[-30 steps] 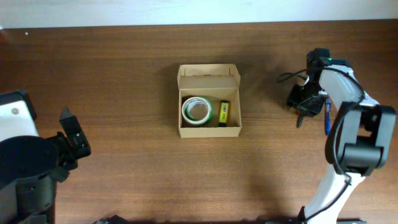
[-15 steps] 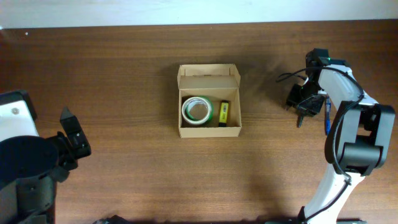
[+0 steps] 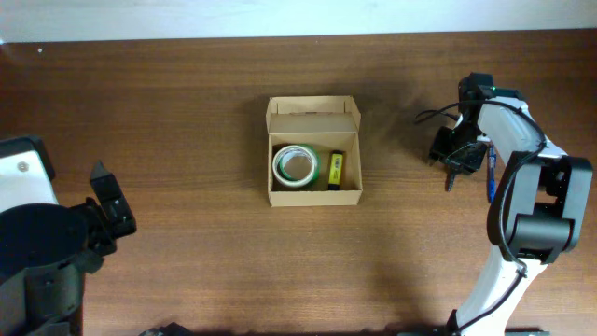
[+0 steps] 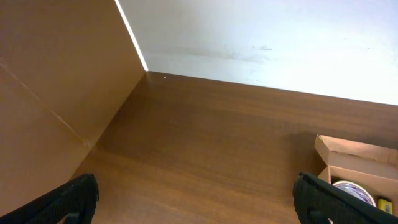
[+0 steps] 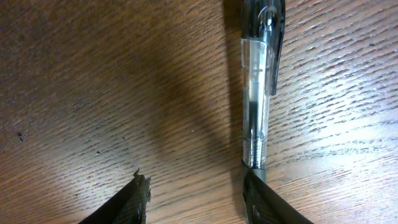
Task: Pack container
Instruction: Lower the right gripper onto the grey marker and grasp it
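Observation:
The tan cardboard container (image 3: 314,110) stands open mid-table, flap lid raised at the back. Inside lie a green-and-white tape roll (image 3: 297,166) and a small yellow item (image 3: 335,168). My right gripper (image 3: 451,166) is low over the table to the container's right, open (image 5: 198,194). A pen with a clear barrel and dark clip (image 5: 257,93) lies on the wood, and my right fingertip (image 5: 261,198) is at its tip. My left gripper (image 3: 110,203) is open and empty (image 4: 202,200) far to the left. The container (image 4: 357,160) shows at the left wrist view's right edge.
A blue pen (image 3: 490,177) lies on the table just right of my right gripper. The right arm's cable (image 3: 434,116) loops above the gripper. The wooden table (image 3: 187,103) ends at a white wall along the back.

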`<state>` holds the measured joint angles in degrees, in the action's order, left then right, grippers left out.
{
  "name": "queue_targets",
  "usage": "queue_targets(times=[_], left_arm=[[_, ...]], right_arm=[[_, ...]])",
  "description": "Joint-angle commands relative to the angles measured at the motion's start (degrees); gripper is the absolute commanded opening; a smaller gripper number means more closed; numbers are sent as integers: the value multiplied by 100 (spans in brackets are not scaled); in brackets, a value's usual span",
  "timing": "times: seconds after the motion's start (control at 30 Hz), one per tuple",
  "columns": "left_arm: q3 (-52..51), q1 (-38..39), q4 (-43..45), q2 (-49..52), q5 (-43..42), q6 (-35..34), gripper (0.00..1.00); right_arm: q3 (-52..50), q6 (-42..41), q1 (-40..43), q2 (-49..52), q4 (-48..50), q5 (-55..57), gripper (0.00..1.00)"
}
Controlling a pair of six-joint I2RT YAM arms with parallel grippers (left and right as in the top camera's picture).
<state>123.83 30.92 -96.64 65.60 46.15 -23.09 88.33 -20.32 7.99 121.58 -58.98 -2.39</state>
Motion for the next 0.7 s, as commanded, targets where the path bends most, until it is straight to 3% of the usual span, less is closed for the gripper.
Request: queue_targets(times=[0.0, 0.67], left_arm=[[-26, -35, -2, -11, 127, 92, 99], [-26, -35, -2, -11, 131, 92, 99]], right_arm=[[-76, 39, -9, 267, -131, 79, 50], [323, 144, 2, 264, -378, 205, 49]])
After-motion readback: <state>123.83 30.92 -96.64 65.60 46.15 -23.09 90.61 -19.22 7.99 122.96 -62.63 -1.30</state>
